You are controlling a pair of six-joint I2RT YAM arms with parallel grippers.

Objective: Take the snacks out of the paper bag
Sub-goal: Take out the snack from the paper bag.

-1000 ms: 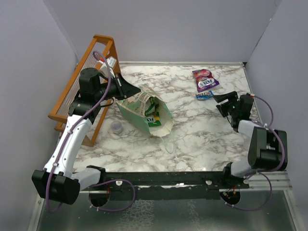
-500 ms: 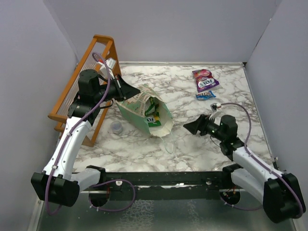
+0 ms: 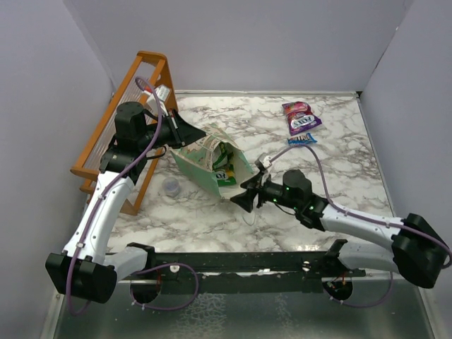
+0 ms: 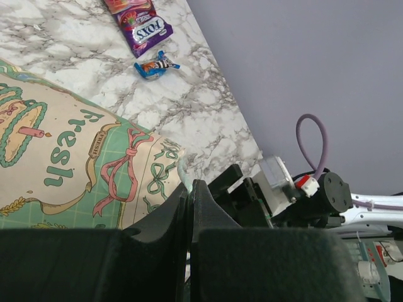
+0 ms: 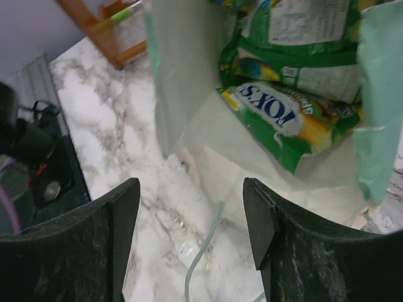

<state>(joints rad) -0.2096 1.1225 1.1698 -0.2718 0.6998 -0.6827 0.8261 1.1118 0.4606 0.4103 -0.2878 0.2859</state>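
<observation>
The mint-green paper bag [image 3: 212, 164] lies on its side mid-table, its mouth facing the front right. My left gripper [image 3: 192, 133] is shut on one of the bag's string handles; the printed side [image 4: 69, 163] shows in the left wrist view. Yellow-green snack packets [image 5: 289, 119] lie inside the bag and also show in the top view [image 3: 224, 169]. My right gripper [image 3: 244, 199] is open and empty just in front of the bag's mouth, above the other string handle [image 5: 204, 251]. A purple and pink-red packet [image 3: 296, 108] and a small blue one [image 3: 300, 140] lie at the back right.
An orange wooden rack [image 3: 116, 120] stands along the left wall behind my left arm. A small clear round cup [image 3: 171, 186] sits by the rack, left of the bag. Grey walls enclose the marble table [image 3: 339, 169] on three sides.
My right arm has swung from the right side by the loose packets leftward across the table to the bag's mouth. The left gripper and the bag have stayed put.
</observation>
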